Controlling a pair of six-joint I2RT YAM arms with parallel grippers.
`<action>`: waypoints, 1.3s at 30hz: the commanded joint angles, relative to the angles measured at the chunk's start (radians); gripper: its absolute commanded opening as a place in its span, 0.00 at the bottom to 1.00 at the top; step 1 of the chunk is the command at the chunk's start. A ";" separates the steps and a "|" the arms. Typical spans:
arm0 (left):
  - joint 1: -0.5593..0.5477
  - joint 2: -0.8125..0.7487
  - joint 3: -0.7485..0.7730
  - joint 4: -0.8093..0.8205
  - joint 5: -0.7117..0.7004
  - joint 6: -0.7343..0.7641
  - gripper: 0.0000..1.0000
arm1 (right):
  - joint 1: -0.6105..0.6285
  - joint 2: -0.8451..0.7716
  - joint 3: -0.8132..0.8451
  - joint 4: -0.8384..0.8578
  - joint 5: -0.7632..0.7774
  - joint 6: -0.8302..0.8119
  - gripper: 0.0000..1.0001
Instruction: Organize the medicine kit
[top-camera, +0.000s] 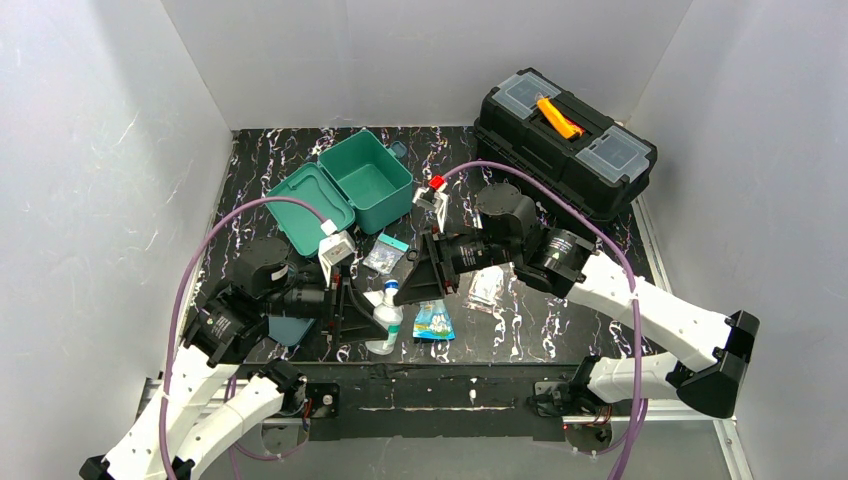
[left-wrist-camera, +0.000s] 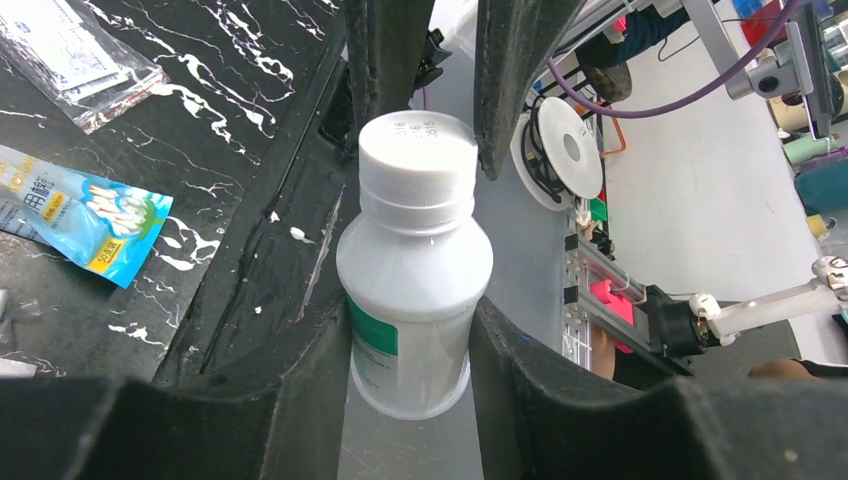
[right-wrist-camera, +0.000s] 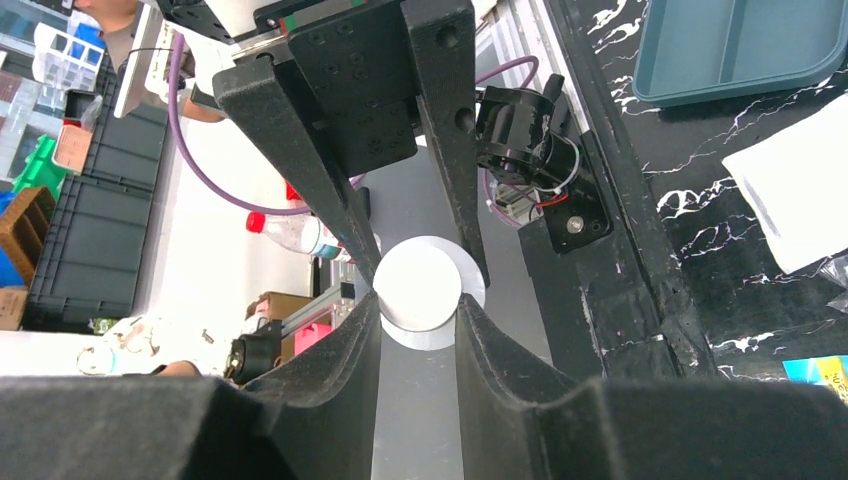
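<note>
I see left gripper (left-wrist-camera: 410, 310) partly closed, gripping body of white bottle (left-wrist-camera: 415, 250) | right gripper (right-wrist-camera: 418, 300) partly closed, pinching its cap (right-wrist-camera: 420, 285) | blue packet (top-camera: 434, 320) just beside.

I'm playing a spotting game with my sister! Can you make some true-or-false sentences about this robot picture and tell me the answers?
1. The teal box has its lid open. True.
2. The right gripper holds the white bottle by its cap. True.
3. The black toolbox is wide open. False: it is closed, with its orange handle on top.
4. The white bottle sits inside the teal box. False: it is outside the box, with the left gripper around its body.
5. A blue packet lies on the table. True.
</note>
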 joint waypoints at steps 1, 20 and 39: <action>-0.003 -0.004 -0.007 0.013 0.036 0.004 0.31 | 0.002 -0.029 0.042 0.069 0.026 -0.002 0.01; -0.003 0.120 0.179 -0.173 -0.369 0.149 0.00 | 0.000 -0.225 0.020 -0.236 0.414 -0.175 0.75; 0.010 0.750 0.607 -0.221 -0.953 0.494 0.00 | 0.000 -0.501 -0.273 -0.355 0.702 -0.239 0.80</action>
